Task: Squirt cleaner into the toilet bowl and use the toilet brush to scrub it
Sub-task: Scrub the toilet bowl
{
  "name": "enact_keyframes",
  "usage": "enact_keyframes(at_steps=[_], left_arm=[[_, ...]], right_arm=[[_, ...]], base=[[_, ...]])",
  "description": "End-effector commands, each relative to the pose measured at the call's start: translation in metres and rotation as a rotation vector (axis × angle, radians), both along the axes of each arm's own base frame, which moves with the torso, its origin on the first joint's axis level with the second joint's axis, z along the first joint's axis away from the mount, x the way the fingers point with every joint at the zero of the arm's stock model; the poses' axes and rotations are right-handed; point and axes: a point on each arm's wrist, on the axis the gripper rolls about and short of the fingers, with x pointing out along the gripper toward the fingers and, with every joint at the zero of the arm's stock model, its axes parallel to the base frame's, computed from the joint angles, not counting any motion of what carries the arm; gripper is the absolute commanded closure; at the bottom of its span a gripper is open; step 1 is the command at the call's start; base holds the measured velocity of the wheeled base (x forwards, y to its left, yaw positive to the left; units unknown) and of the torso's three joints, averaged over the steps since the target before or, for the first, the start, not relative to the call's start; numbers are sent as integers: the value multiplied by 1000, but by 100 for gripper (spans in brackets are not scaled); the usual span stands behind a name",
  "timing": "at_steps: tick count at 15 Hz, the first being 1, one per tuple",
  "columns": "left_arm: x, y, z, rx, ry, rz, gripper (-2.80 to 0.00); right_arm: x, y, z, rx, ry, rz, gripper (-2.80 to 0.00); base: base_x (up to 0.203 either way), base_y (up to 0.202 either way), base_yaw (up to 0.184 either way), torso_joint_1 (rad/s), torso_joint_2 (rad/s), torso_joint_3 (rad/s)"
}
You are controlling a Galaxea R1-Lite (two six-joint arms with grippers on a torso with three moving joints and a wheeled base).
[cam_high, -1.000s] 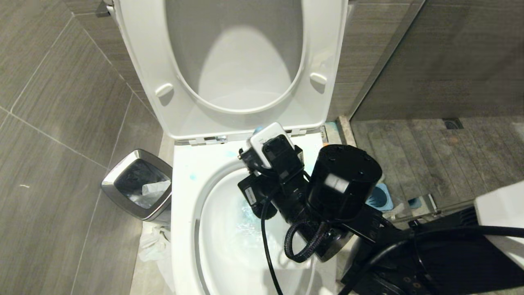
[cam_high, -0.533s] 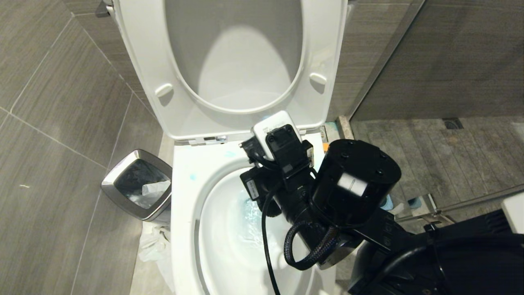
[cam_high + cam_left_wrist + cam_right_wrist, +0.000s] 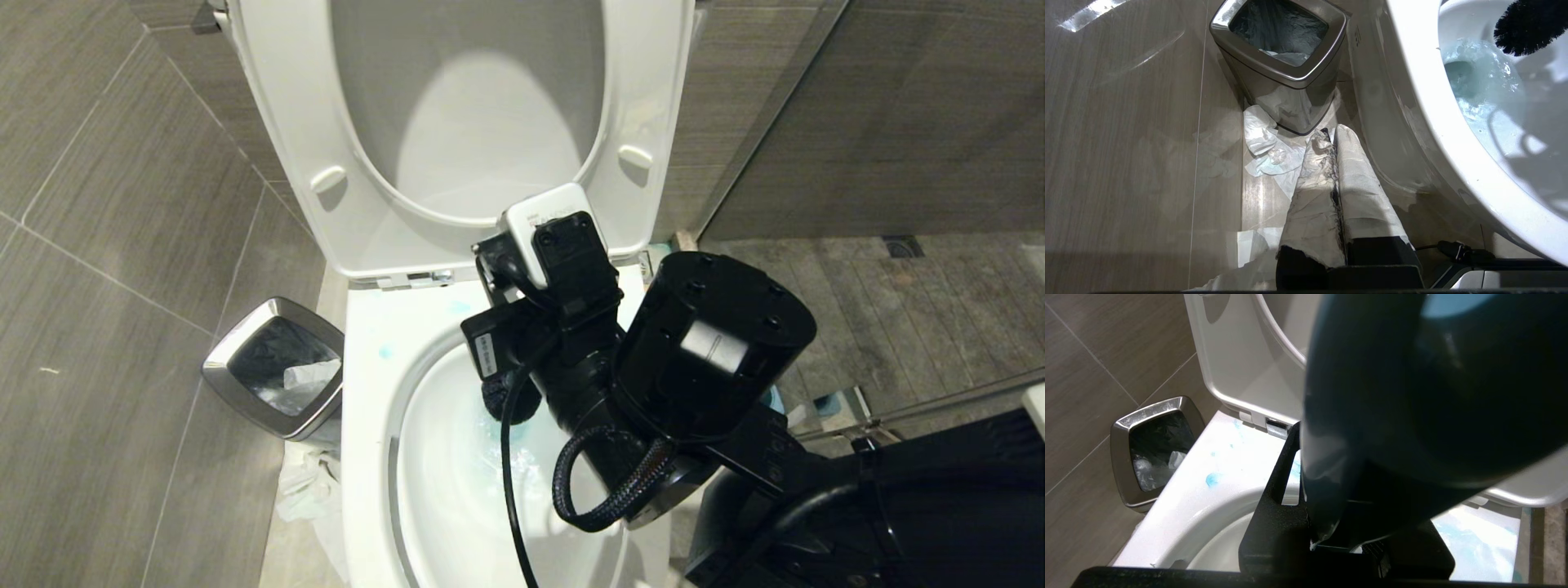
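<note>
Right gripper low over the back half of the toilet bowl, fingers pinching the toilet brush by its dark teal handle. In the right wrist view the handle fills most of the frame, rising between the fingers. Brush head dark and bristly, inside the bowl near the back wall, just above the water; it shows in the head view under the wrist, and in the left wrist view at the frame's corner.

Cleaner: pale blue dabs and smears on the flat rim behind the bowl, on both sides of the gripper. Water in the bowl tinted turquoise, foamy.

Seat and lid up, leaning back against the wall.

Left gripper parked low beside the toilet's outer wall, pointing toward the bin; fingers pressed together, wrapped in white, soiled along the seam where they meet. Holding nothing.

Steel bin on the floor to the robot's left of the toilet, dark liner, some white paper inside. Crumpled tissue on the floor at the bin's foot, between bin and toilet base.
</note>
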Motion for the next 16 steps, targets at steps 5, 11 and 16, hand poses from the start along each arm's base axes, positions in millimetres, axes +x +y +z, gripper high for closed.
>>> enact_keyframes(at_steps=[5, 11, 16], left_arm=[[0, 0, 0, 0, 0, 0, 0], [0, 0, 0, 0, 1, 0, 0], [0, 0, 0, 0, 1, 0, 0]], right_arm=[[-4, 1, 3, 7, -10, 7, 0], [-5, 2, 3, -1, -4, 8, 0], [9, 13, -17, -24, 24, -1, 0]], base=[[0, 0, 0, 0, 0, 0], [0, 0, 0, 0, 0, 0], [0, 0, 0, 0, 0, 0]])
